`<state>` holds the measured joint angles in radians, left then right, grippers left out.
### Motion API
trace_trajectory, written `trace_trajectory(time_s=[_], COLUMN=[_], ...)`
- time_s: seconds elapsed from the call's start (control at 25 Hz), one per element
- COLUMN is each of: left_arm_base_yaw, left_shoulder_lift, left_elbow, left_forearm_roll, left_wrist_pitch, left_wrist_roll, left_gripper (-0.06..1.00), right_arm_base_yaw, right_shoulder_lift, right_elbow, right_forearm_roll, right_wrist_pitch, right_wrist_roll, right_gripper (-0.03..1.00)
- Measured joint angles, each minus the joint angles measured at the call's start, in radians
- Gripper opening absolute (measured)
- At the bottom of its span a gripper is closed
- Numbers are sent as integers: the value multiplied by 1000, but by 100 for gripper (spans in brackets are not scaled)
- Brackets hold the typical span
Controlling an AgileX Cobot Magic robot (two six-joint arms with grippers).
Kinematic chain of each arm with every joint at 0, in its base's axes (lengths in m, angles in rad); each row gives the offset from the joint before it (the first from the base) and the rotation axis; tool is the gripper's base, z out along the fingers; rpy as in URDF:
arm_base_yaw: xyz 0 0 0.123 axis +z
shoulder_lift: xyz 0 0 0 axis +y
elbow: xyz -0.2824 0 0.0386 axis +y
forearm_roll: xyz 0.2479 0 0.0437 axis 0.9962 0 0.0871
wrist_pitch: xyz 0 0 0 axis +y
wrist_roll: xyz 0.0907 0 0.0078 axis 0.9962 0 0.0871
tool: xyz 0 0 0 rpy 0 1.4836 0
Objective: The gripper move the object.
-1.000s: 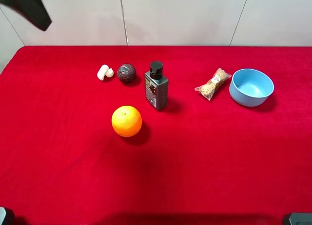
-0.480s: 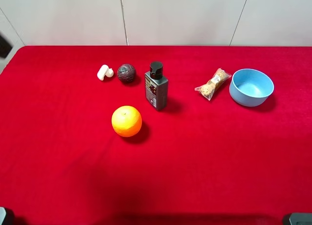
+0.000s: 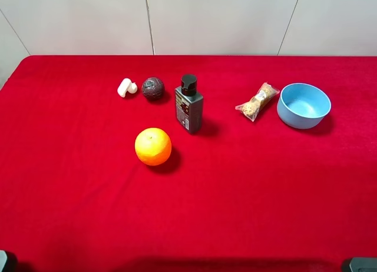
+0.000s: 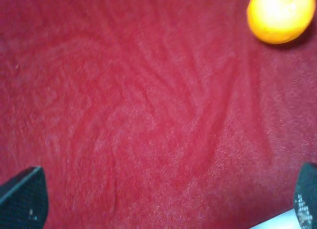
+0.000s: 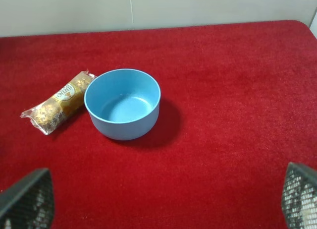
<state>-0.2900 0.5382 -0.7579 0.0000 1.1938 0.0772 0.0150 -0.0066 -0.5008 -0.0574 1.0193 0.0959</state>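
The small white mushroom toy (image 3: pixel 126 87) lies on its side at the back left of the red cloth (image 3: pixel 265 189), just left of a dark brown ball (image 3: pixel 152 88). Neither gripper shows in the exterior high view. In the left wrist view my left gripper (image 4: pixel 163 199) is open and empty above bare red cloth, with an orange (image 4: pixel 281 15) at the frame's corner. In the right wrist view my right gripper (image 5: pixel 163 197) is open and empty, well short of a blue bowl (image 5: pixel 123 104). The toy shows in neither wrist view.
A dark bottle with a black cap (image 3: pixel 188 104) stands at the centre back. The orange (image 3: pixel 153 146) sits in front of it. A clear-wrapped snack packet (image 3: pixel 257 101) lies beside the blue bowl (image 3: pixel 303 105) at the back right. A white wall runs behind the table.
The black arm at the upper left corner of the exterior high view has withdrawn leftwards out of the frame. The objects on the cloth have not moved.
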Motion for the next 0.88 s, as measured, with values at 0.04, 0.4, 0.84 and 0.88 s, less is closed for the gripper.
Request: trace_trajectory(time_s=[0.04,0.4,0.84,0.88], left_arm_base_yaw=[25,234,304,304], left_shoulder_lift=[-34,-244,-482,-507], left_elbow=[21,157,263,263], left_forearm_roll=[0,-42,-78,-78], left_wrist_pitch=[-6,-42,-126,-128], left_wrist_roll=[0,0,0,0], left_gripper=[99,99,99,99], right_arm_base_yaw=[0,0,0,0], right_shoulder_lift=[0,0,0,0], right_elbow=[0,0,0,0], right_forearm_roll=[0,0,0,0], right_wrist_pitch=[0,0,0,0], right_wrist_roll=[0,0,0,0], right_gripper=[69,69,69,69])
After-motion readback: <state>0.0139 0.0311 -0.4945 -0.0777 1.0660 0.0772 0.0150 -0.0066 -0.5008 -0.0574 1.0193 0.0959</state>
